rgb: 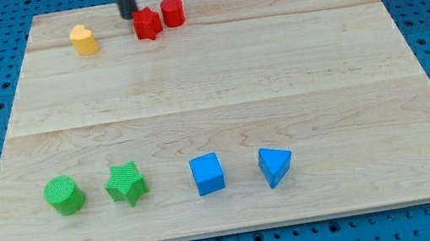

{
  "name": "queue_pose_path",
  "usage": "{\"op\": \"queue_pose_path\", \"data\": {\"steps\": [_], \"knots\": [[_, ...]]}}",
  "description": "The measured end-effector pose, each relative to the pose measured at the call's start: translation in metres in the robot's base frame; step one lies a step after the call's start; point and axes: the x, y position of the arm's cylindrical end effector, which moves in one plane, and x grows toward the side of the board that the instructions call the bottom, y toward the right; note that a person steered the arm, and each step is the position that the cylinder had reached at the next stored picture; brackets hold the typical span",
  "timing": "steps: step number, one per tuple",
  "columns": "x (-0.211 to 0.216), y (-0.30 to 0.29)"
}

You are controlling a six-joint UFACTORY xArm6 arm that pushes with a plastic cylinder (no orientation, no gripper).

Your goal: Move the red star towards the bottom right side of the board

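The red star [147, 24] lies near the view's top edge of the wooden board [217, 77], left of centre. A red cylinder [172, 12] stands just to its right, close to it. My tip [128, 15] is the lower end of a dark rod that comes down from the view's top; it sits just to the upper left of the red star, close to it or touching it. A yellow block [83, 39] lies to the left of my tip.
Along the view's bottom part of the board stand a green cylinder [65, 195], a green star [126, 184], a blue cube [207, 174] and a blue triangular block [275, 165]. A blue pegboard table surrounds the board.
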Motion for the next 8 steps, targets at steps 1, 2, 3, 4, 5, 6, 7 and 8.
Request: {"op": "queue_pose_path", "data": {"steps": [1, 2, 3, 4, 5, 6, 7, 8], "knots": [[0.074, 0.071], [0.120, 0.129], [0.104, 0.082], [0.113, 0.058], [0.181, 0.088], [0.210, 0.131], [0.173, 0.138], [0.142, 0.141]]}}
